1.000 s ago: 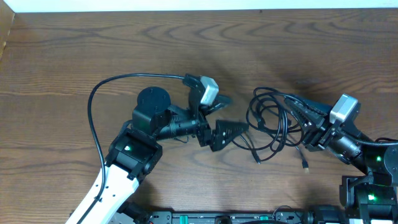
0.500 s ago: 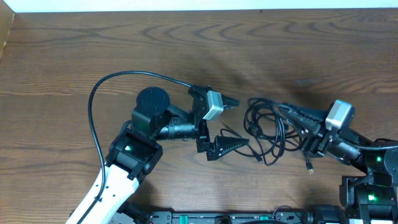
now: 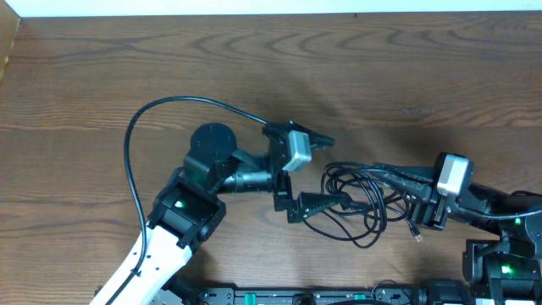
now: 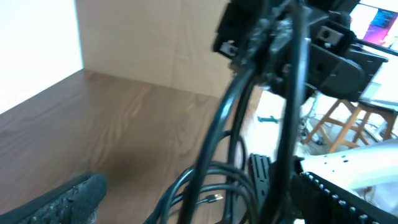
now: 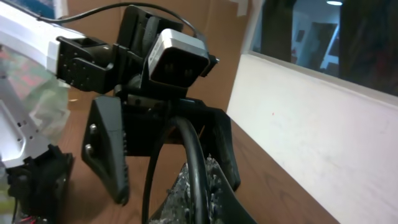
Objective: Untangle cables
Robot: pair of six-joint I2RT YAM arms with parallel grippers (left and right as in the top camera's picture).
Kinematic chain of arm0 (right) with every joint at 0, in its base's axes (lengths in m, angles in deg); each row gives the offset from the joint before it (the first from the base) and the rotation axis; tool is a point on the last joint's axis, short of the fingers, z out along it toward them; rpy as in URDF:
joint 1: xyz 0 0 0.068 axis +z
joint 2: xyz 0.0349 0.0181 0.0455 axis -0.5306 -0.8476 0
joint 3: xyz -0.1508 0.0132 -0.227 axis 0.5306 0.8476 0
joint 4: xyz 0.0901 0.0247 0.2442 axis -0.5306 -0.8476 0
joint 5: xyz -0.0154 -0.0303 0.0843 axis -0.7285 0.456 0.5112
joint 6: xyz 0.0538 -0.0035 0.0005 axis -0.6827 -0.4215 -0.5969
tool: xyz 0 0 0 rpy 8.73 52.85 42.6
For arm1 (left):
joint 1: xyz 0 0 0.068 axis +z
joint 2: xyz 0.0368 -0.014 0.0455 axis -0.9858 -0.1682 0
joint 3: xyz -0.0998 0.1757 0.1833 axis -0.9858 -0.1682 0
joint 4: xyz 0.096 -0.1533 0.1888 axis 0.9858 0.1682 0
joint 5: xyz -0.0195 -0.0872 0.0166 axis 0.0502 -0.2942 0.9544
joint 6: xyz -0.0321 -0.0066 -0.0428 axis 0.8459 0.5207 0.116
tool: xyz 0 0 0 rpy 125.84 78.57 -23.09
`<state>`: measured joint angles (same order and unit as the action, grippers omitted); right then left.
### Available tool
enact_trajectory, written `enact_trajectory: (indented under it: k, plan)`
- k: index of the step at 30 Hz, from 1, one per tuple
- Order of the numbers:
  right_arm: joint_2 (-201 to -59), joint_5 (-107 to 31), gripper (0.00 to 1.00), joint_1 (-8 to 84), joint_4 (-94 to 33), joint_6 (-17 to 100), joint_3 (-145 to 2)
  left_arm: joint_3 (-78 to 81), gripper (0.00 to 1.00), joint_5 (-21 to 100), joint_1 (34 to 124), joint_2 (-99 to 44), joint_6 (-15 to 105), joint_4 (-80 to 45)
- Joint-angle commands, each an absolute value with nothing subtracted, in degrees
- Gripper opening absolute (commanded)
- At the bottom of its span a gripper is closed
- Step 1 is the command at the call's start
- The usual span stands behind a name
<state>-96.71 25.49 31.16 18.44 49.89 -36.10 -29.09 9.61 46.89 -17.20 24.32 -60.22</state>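
The cables [image 3: 373, 196] hang as one tangled bunch of thin black loops right of the table's middle. A small plug end [image 3: 415, 229] trails out toward the front. My left gripper [image 3: 339, 171] is open, one finger on each side of the bunch's left loops. In the left wrist view the cables [image 4: 217, 155] rise up between my fingers, and the plug [image 4: 214, 198] hangs above the wood. My right gripper [image 3: 405, 182] is shut on the right side of the bunch. In the right wrist view a cable strand [image 5: 193, 155] is pinched in my right gripper [image 5: 202, 202], which faces the left gripper [image 5: 161, 146].
The left arm's thick black wire [image 3: 144, 135] arcs over the table's left half. The table's front edge with the arm bases [image 3: 500, 267] lies close to the right gripper. A pale wall borders the table's far side [image 3: 271, 7].
The right gripper has dragged the cable bunch left and toward the front. The left gripper has moved right, so its open fingers now stand astride the bunch's left loops.
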Motion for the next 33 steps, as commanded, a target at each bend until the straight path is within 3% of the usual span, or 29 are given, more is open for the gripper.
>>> enact_trajectory:
  k: [1, 4, 7, 8, 13, 15, 17, 18, 19, 26, 33]
  plan:
    - [-96.4, 26.6, 0.01, 31.4, 18.8, 49.3, -36.2, -27.9, 0.83, 9.7, 44.9, -17.0, 23.4, -61.2]
    - [-96.4, 26.6, 0.01, 31.4, 18.8, 49.3, -36.2, -27.9, 0.51, 9.7, 43.0, -17.1, 23.4, -61.9]
    - [-96.4, 26.6, 0.01, 31.4, 18.7, 49.3, -36.2, -27.9, 0.11, 9.7, 41.6, -17.4, 22.3, -62.1]
    - [-96.4, 26.6, 0.01, 31.4, 18.7, 49.3, -36.2, -27.9, 0.08, 9.7, 41.4, -17.5, 22.3, -62.3]
    - [-96.4, 26.6, 0.01, 31.4, 17.6, 49.3, -36.2, -27.9, 0.07, 10.5, 41.4, -17.4, 22.5, -63.8]
    - [-96.4, 26.6, 0.06, 31.3, 16.6, 49.3, -36.2, -27.9, 0.08, 13.5, 41.4, -17.3, 23.7, -64.0]
    - [-96.4, 26.3, 0.33, 31.1, 15.4, 49.3, -36.2, -27.9, 0.08, 17.2, 41.4, -17.2, 25.9, -64.0]
    - [-96.4, 25.9, 0.95, 30.9, 14.9, 49.3, -36.2, -27.9, 0.07, 19.0, 41.4, -17.2, 27.2, -64.0]
    - [-96.4, 25.5, 0.99, 30.6, 14.4, 49.3, -36.2, -27.9, 0.08, 20.5, 41.4, -17.2, 28.4, -64.0]
    - [-96.4, 18.5, 0.99, 26.5, 6.7, 49.4, -36.2, -27.9, 0.08, 22.7, 44.4, -15.7, 33.1, -64.0]
    - [-96.4, 19.4, 0.99, 24.4, -8.0, 61.4, -36.2, -27.9, 0.08, 22.6, 48.4, -11.2, 33.7, -64.7]
